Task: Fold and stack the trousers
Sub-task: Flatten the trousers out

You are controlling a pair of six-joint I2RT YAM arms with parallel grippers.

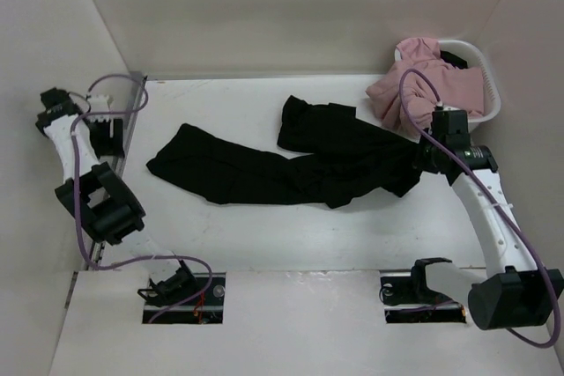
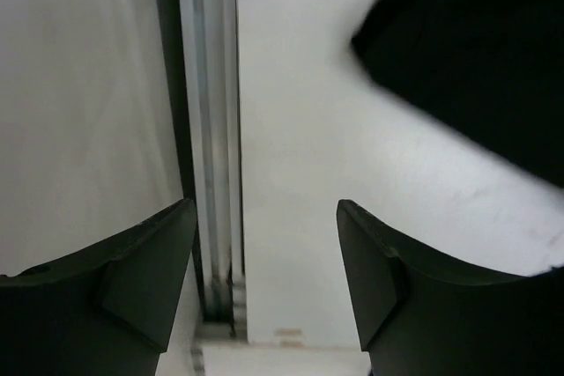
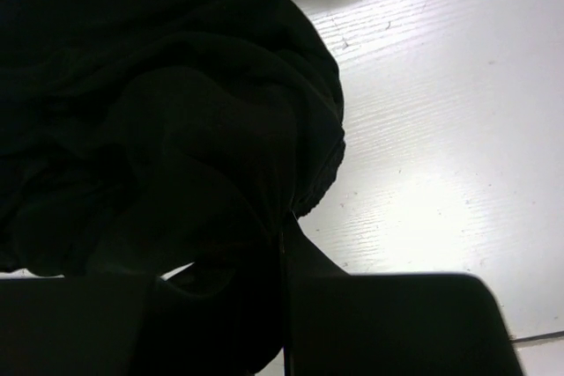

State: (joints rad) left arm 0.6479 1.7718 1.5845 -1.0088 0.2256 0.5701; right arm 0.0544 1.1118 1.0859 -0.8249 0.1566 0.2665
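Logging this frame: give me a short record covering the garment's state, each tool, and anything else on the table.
garment: black trousers lying loose and rumpled across the table, not folded
left tool: left tool open and empty, at the table's left edge, clear of the fabric
right tool: right tool shut on the right end of the black trousers
other: pink garments heaped in a white basket at the far right corner

No legible text or labels.
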